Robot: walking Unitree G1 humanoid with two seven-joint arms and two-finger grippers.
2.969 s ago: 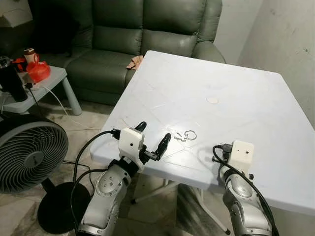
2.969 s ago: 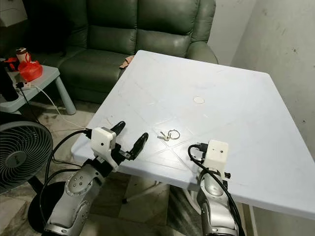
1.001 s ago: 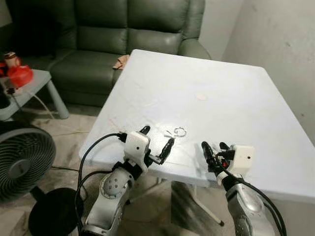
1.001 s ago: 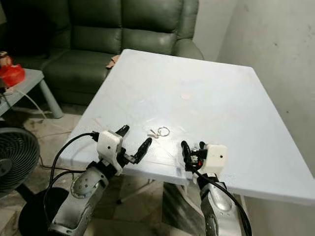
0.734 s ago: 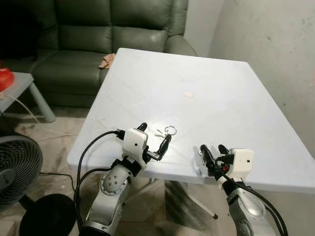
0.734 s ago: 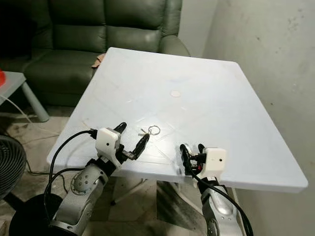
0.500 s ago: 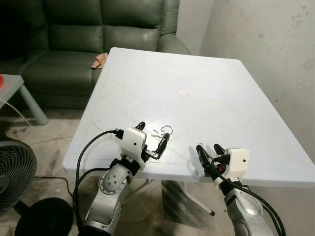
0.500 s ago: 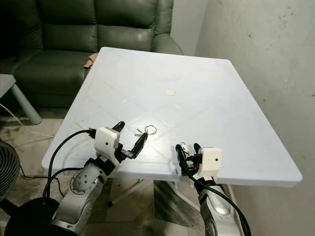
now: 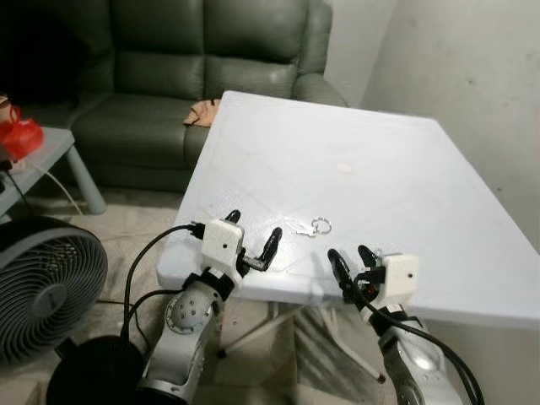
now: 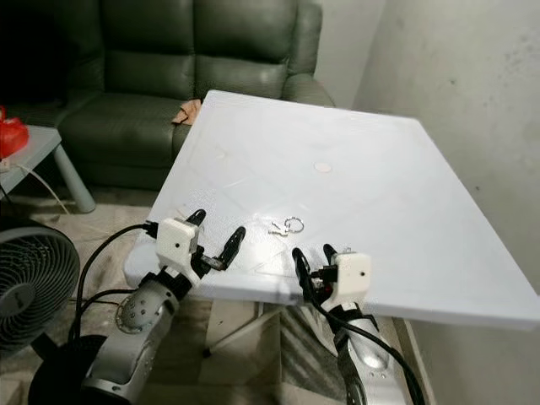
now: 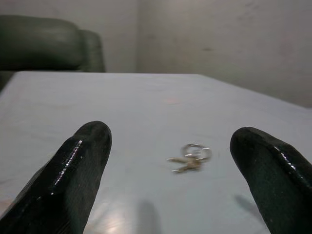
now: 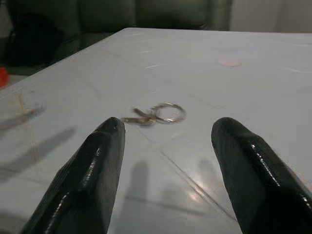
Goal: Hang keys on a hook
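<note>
**Both grippers poised at the table's near edge, keys untouched**

The left gripper (image 9: 251,239) and right gripper (image 9: 349,263) hover over the near edge of the white table (image 9: 405,177), each with jaws spread and holding nothing. Just beyond them, between the two, the keys (image 9: 314,227) lie flat on the table. Farther along the table sits a small round disc (image 9: 344,168). Past the table's far edge stands a green sofa (image 9: 194,51).

Two black fingers (image 12: 83,180) of the right pincer (image 12: 168,175) spread wide apart, low over a white surface (image 12: 253,92). Beyond the gap between them lies a ring of keys (image 12: 155,115), flat on the surface, untouched. Farther past the keys sits a small round pale disc (image 12: 229,63). A dark green sofa (image 12: 146,13) stands behind the surface's far edge.
</note>
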